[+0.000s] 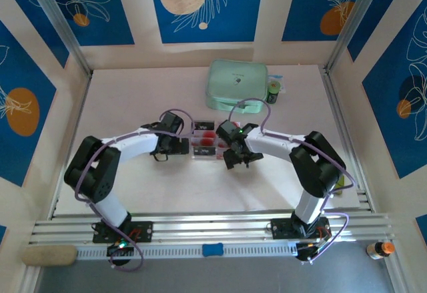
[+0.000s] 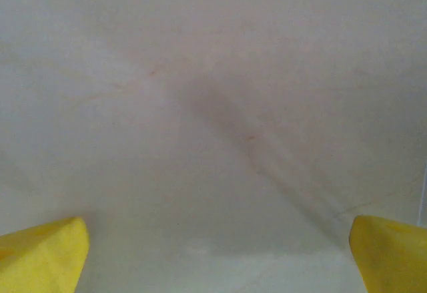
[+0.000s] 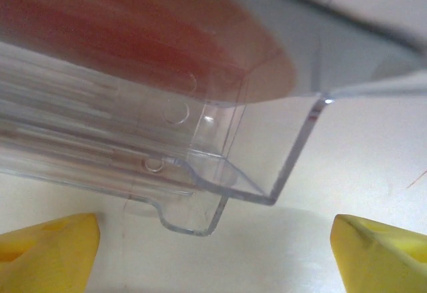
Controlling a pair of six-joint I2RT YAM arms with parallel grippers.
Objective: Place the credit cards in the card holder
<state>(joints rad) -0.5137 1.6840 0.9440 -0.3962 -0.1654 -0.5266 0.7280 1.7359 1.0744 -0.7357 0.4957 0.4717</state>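
The credit cards, pale with red circles and a black band, lie in a clear plastic tray at mid-table. Through the tray's wall a card's red circle shows blurred in the right wrist view. My right gripper sits at the tray's right end, open, with the tray's corner ahead of its yellow fingertips and nothing between them. My left gripper is at the tray's left end, open over bare table. A small dark-green thing, apparently a jar or bottle, stands at the back.
A mint-green zip case lies at the back centre, just left of the dark-green thing. Side rails border the table. A small yellow-green object sits behind the right arm's elbow.
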